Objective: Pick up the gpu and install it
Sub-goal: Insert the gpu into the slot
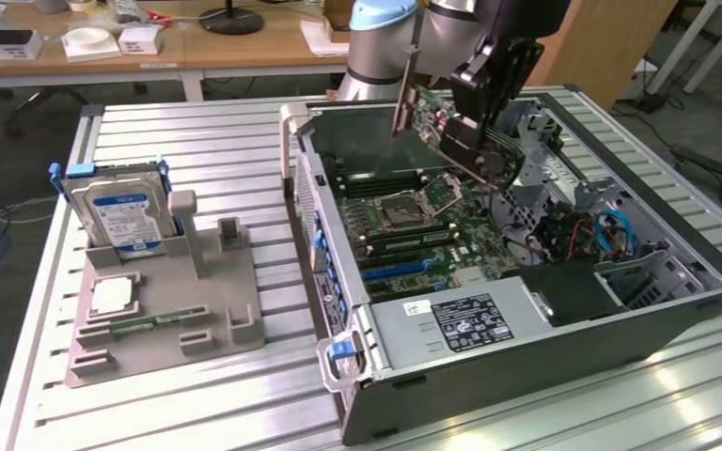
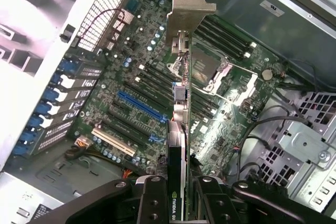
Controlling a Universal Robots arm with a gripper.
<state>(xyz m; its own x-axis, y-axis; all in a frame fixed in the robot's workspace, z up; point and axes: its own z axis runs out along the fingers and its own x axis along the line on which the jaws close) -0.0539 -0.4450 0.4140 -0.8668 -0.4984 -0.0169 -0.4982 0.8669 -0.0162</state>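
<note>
gpu [image 2: 179, 153]: matt black casing, bare dull-silver metal bracket [image 2: 193, 3].
gripper [image 2: 181, 195]: matt black, bolted metal look.
motherboard [image 2: 131, 77]: green laminate, faint gloss.
table [image 1: 173, 141]: ribbed brushed aluminium, soft sheen.
holder tray [image 1: 229, 324]: matt grey plastic.
hard drive [image 1: 120, 211]: glossy label.
far desk [image 1: 236, 47]: smooth wood.

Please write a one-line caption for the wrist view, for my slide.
The gripper holds the gpu edge-on above the motherboard.
</note>
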